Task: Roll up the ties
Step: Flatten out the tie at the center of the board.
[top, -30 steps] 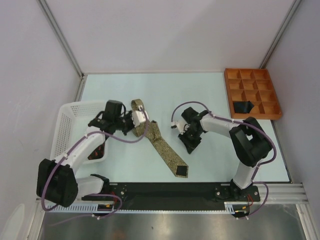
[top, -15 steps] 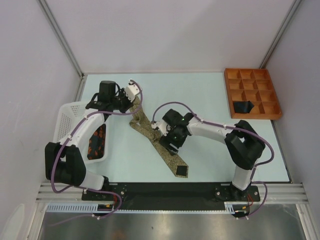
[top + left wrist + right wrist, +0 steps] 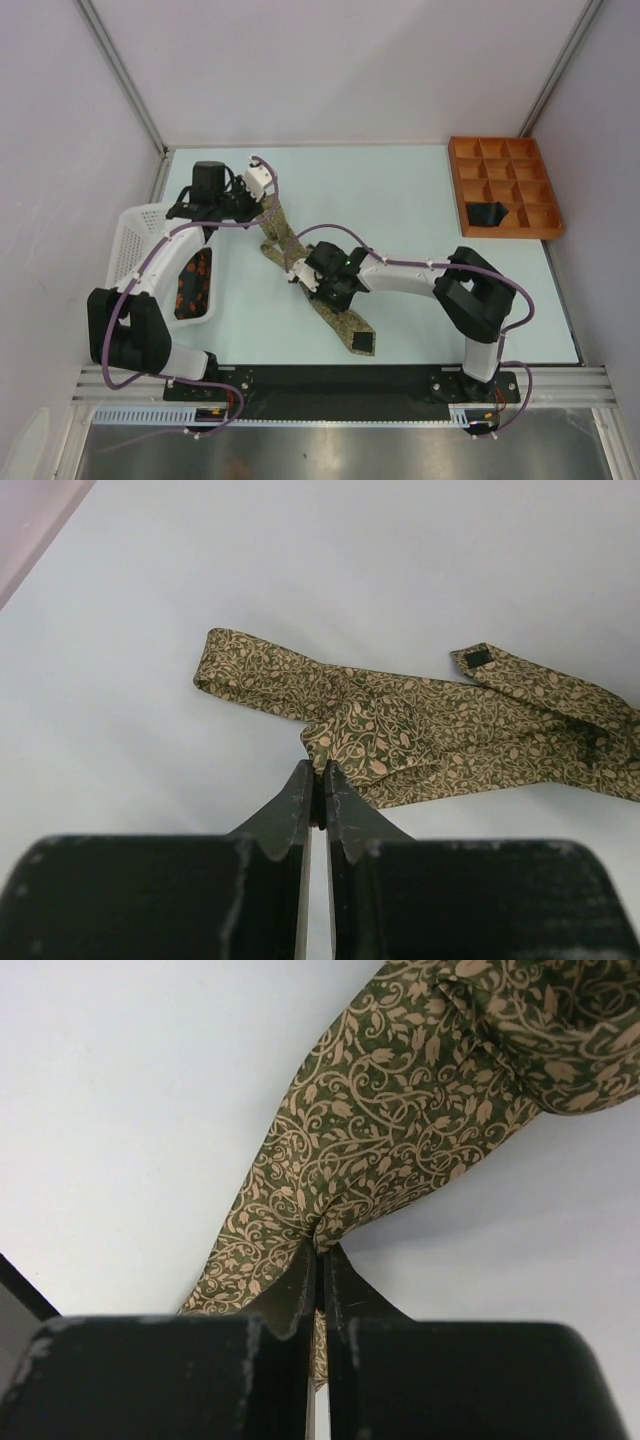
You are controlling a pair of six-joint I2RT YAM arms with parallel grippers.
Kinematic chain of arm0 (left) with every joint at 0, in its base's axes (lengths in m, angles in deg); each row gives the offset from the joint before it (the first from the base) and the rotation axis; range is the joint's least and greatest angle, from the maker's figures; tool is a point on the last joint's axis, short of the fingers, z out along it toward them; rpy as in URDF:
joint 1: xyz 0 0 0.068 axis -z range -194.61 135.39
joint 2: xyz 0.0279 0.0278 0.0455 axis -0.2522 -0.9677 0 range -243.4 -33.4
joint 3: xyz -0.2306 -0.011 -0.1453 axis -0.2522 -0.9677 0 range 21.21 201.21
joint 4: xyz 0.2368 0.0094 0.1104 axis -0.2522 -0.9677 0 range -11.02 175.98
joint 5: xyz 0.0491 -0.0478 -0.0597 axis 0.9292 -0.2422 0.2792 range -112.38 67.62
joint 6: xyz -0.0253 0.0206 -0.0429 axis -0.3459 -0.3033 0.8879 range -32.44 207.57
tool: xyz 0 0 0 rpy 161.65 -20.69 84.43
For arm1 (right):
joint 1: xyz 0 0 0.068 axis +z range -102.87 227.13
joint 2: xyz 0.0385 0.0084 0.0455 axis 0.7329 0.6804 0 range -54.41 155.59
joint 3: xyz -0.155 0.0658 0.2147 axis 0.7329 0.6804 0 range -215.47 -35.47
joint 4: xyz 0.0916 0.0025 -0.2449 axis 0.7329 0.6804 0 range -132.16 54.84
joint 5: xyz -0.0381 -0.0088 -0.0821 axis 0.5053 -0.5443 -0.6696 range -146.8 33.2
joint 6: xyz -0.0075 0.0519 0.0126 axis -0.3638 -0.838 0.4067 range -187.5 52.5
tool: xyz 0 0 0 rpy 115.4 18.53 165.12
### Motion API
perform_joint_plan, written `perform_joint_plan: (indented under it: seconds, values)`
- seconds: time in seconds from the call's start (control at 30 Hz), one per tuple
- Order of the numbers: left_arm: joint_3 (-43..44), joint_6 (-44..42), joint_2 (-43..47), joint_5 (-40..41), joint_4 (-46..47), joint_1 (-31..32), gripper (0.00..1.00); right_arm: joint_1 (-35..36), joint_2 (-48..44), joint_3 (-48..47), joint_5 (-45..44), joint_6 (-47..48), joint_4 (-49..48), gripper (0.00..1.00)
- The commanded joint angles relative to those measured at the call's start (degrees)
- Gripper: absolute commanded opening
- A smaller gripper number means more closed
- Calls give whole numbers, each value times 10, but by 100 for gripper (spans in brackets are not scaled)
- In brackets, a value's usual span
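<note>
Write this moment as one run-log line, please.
left gripper: shut on olive tie | right gripper: shut on olive tie | olive tie: not yet rolled

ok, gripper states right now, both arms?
left gripper: closed, pinching the olive tie.
right gripper: closed, pinching the same tie.

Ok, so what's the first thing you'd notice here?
The long olive tie with its leafy gold pattern lies slantwise across the middle of the table. Both arms pinch it: the left gripper near its far end, the right gripper around its middle. Next comes the bright orange tray in the far right corner, with a black tie sitting in one compartment.
</note>
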Motion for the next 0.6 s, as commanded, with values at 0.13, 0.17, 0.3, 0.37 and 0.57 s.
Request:
perform_joint_plan:
  seconds: [0.13,0.17,0.3,0.37,0.57]
  values:
    - [16,-46,48,-185,-129,-6,11,-153,-121,146,-30,185,129,0]
    - [14,-47,52,-194,-133,-6,11,-181,-140,165,-27,217,145,0]
    - [6,-44,35,-181,-109,-8,13,-308,-202,208,-38,400,189,0]
    - [11,-28,17,-169,-71,-8,18,-367,-211,214,-43,486,195,0]
    - [75,-18,-89,-106,-60,-18,58,-445,-186,173,-46,535,209,17]
